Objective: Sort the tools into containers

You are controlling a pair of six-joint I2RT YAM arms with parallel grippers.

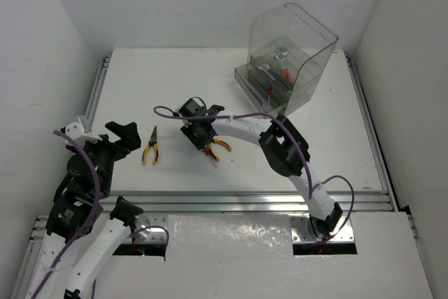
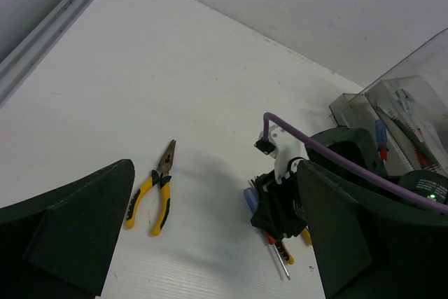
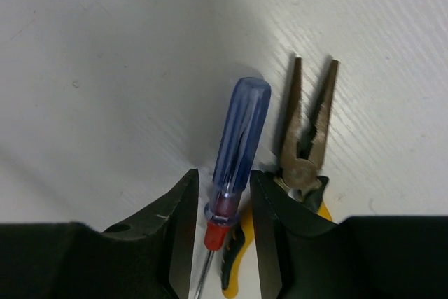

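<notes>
A blue-handled screwdriver lies flat on the white table, close beside yellow-handled pliers. My right gripper is down over the screwdriver's collar with one finger on each side. The right finger is against the handle and a thin gap remains at the left finger. From above, the right gripper sits mid-table over those pliers. A second pair of yellow pliers lies alone to the left. My left gripper hovers wide open and empty near them. The containers stand at the back right.
The clear box's grey trays hold some tools, and red handles show through the plastic. An aluminium rail runs along the table's left edge, another along the near edge. White walls close in on the left, back and right.
</notes>
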